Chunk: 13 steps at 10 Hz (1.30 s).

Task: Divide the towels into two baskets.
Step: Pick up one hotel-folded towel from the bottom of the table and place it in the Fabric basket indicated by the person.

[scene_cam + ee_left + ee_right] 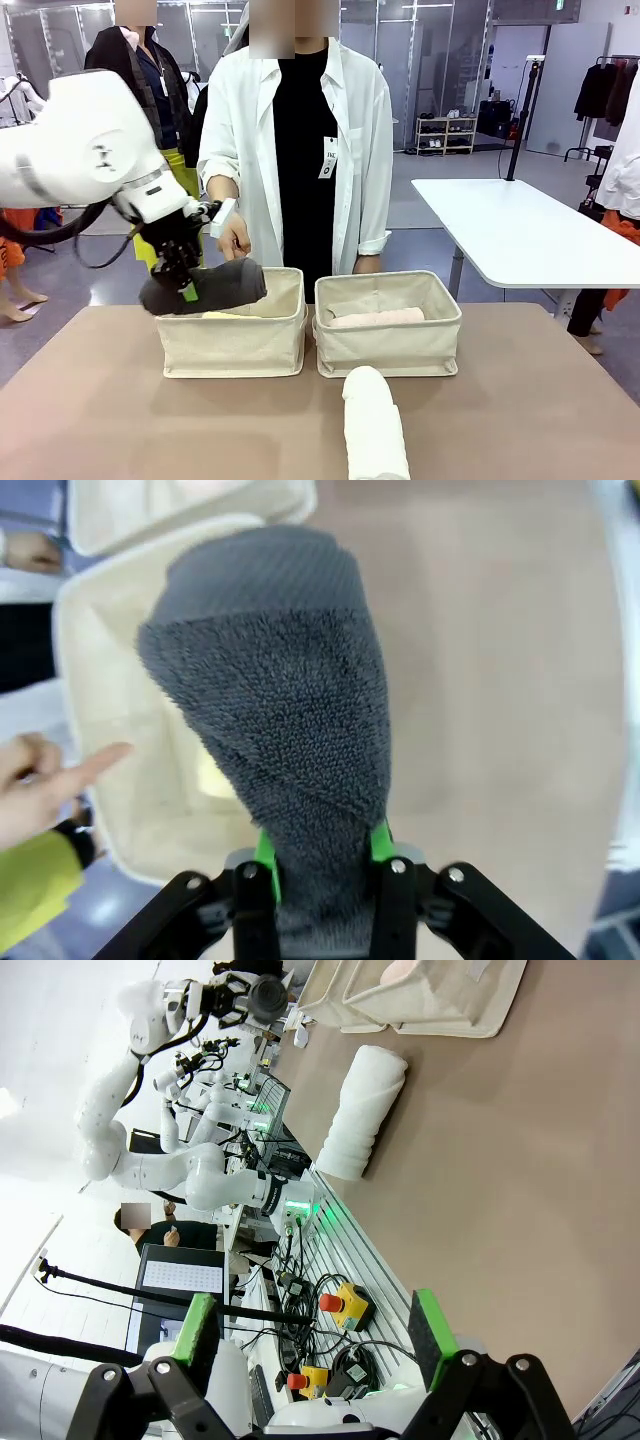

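My left gripper (185,283) is shut on the dark grey towel roll (210,285), which hangs over the near left corner of the left cream basket (235,345). In the left wrist view that grey towel (275,700) rises from between my green pads (378,842) above the basket (95,710). A pale yellow towel (222,314) lies inside the left basket. The right basket (390,345) holds a pale pink towel (375,318). A white towel roll (373,425) lies on the table near the front. My right gripper (315,1345) is open, with the white towel (362,1110) farther off.
A person in a white shirt (300,150) stands behind the baskets, one hand (235,238) close to my left gripper; fingers (45,785) point toward the basket. The brown tabletop (100,420) is bare to the left and right of the white towel.
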{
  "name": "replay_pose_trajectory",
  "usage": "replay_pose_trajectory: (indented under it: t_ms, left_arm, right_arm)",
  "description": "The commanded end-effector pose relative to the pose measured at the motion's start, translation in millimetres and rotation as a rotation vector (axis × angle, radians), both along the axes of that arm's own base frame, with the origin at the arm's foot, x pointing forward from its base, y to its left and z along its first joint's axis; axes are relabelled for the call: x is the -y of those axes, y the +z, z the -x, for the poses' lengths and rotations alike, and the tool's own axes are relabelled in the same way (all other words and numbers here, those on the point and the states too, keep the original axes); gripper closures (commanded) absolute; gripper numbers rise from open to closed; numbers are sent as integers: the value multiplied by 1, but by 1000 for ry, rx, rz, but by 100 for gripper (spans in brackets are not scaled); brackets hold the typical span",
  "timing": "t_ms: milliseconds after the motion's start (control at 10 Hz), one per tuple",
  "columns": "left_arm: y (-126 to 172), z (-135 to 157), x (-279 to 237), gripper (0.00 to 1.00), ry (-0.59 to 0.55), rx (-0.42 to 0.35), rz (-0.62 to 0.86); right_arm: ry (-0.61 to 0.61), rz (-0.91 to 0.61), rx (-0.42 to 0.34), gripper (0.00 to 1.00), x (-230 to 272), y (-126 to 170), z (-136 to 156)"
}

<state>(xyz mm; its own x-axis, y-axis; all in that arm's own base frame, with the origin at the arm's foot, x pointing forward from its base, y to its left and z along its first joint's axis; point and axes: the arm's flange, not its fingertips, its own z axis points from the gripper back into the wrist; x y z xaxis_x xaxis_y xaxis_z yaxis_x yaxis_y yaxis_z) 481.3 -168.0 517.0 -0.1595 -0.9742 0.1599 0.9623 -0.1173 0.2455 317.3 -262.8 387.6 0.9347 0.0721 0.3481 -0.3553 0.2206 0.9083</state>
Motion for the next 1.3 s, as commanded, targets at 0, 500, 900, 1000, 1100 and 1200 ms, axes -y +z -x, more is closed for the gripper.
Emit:
replay_pose_trajectory:
  t_ms: [0, 500, 900, 1000, 1100, 1200]
  left_arm:
    - [-6, -56, 13, 63, -6, 107, -71]
    - [-58, -125, 38, 63, -78, 57, -133]
    - [-69, -129, 37, 0, -45, 62, -149]
    - [-69, -127, 36, 0, -26, 61, -149]
    - [-69, -125, 35, 0, -9, 58, -138]
    - [-69, -123, 31, 0, 14, 54, -127]
  right_arm:
    - [5, 9, 13, 4, -1, 1, 4]
    - [5, 9, 13, 4, -1, 1, 4]
    - [5, 9, 13, 4, -1, 1, 4]
    - [5, 9, 13, 4, -1, 1, 4]
    - [5, 9, 13, 4, -1, 1, 4]
    - [5, 9, 13, 4, -1, 1, 4]
